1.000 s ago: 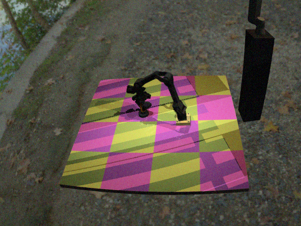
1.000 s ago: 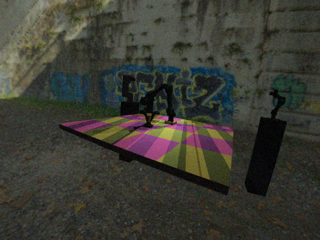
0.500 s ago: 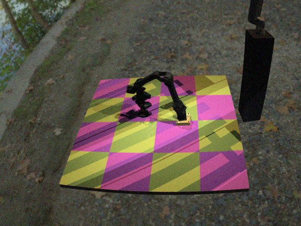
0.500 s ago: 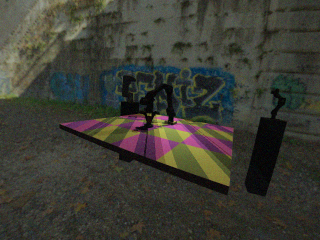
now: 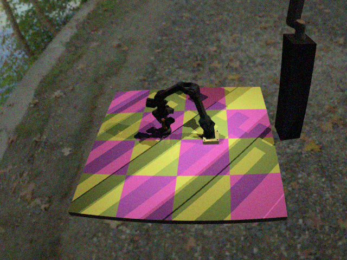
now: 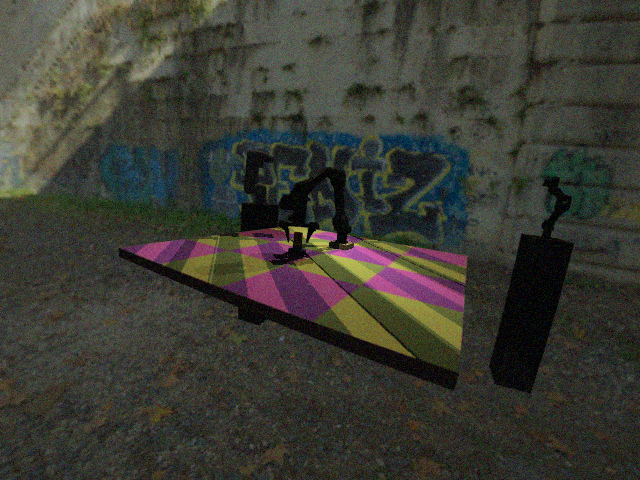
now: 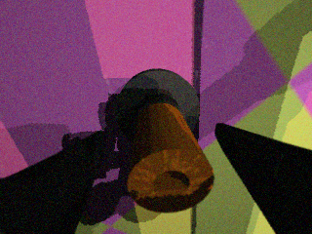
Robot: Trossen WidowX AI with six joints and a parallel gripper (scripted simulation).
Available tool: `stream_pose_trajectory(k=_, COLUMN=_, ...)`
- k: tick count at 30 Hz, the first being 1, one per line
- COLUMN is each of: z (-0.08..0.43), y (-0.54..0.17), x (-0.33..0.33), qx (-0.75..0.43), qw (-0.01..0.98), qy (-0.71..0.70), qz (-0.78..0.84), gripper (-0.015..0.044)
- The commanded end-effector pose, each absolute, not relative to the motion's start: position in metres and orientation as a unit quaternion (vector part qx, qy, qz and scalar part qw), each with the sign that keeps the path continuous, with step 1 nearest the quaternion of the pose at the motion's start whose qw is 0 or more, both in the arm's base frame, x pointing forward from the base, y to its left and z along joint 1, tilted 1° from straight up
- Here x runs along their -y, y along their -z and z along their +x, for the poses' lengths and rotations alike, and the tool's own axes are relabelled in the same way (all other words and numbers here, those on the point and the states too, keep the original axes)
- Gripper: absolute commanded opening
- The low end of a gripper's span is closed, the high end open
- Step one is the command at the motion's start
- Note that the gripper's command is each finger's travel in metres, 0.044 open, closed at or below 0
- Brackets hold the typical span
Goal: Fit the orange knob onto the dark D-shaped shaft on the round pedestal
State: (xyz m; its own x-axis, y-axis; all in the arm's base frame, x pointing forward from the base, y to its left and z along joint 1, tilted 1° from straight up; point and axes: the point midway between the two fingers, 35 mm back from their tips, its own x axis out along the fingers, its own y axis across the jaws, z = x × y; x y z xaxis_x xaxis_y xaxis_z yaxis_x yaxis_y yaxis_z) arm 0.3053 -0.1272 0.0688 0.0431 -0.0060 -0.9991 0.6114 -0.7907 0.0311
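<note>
The orange knob (image 5: 162,123) (image 6: 298,238) (image 7: 163,132) stands upright over the round dark pedestal (image 5: 167,131) (image 6: 296,253) (image 7: 187,93). In the wrist view its top face is toward the camera, with a dark hole in it. The knob hides the shaft, and I cannot tell whether a small gap is left between knob and pedestal. My gripper (image 6: 298,241) (image 7: 161,132) is open, with one finger on each side of the knob and space between each finger and the knob.
The arm's pale base plate (image 5: 211,141) (image 6: 340,246) is right of the pedestal in the top and exterior views. The checkered table (image 5: 151,193) (image 6: 305,291) carries strong stripes and shadows. A dark pillar (image 5: 295,84) (image 6: 532,310) with an arm-like shape on top stands beyond the table.
</note>
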Motion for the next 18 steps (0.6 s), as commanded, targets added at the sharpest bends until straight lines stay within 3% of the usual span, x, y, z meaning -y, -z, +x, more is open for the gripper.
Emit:
stream_pose_trajectory(k=1, z=0.305, y=-0.069, x=0.127, qx=-0.222, qw=0.235, qy=0.655, qz=0.683, gripper=0.044)
stream_pose_trajectory(k=10, z=0.302, y=-0.162, x=0.127, qx=-0.222, qw=0.236, qy=0.655, qz=0.683, gripper=0.044)
stream_pose_trajectory(k=18, z=0.305, y=-0.165, x=0.128, qx=-0.222, qw=0.236, qy=0.655, qz=0.683, gripper=0.044)
